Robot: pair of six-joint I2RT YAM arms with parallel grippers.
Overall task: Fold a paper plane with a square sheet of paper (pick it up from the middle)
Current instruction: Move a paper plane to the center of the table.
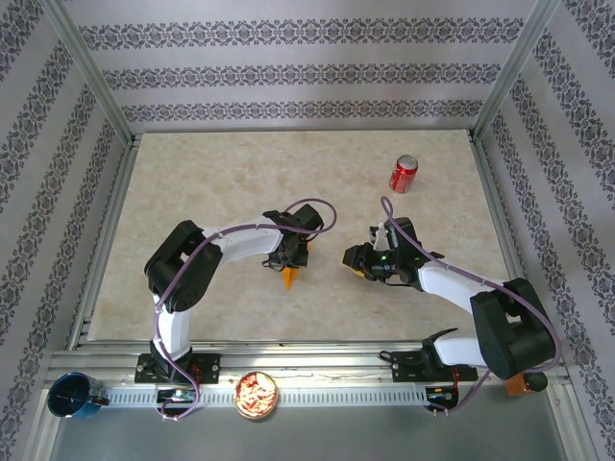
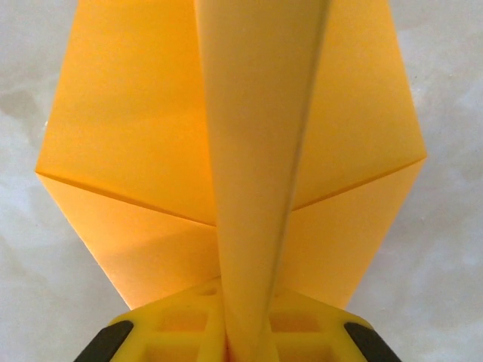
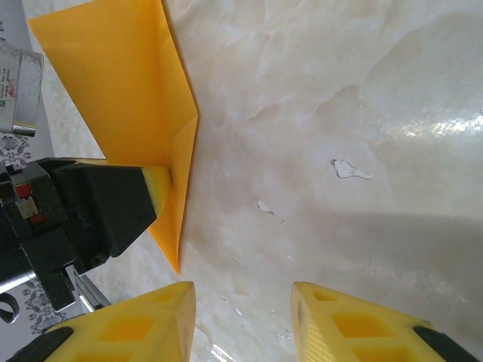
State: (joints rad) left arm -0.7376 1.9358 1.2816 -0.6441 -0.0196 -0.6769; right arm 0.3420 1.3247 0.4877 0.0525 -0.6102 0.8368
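"Is the right gripper (image 3: 241, 296) holding anything?"
"No, its fingers stand apart over the bare table (image 1: 211, 182)."
"And the left gripper (image 2: 245, 320)?"
"It is pinched onto the centre ridge of the paper plane (image 2: 143, 128), mid-table. A red can (image 1: 404, 174) stands well behind."

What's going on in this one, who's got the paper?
The left hand pinches the paper plane by its centre ridge, with the wings spreading to either side over the table. The sheet is already creased into a pointed dart. The right hand hovers close beside it, fingers apart and nothing between them. A red soda can stands upright towards the far right of the table, away from both arms.
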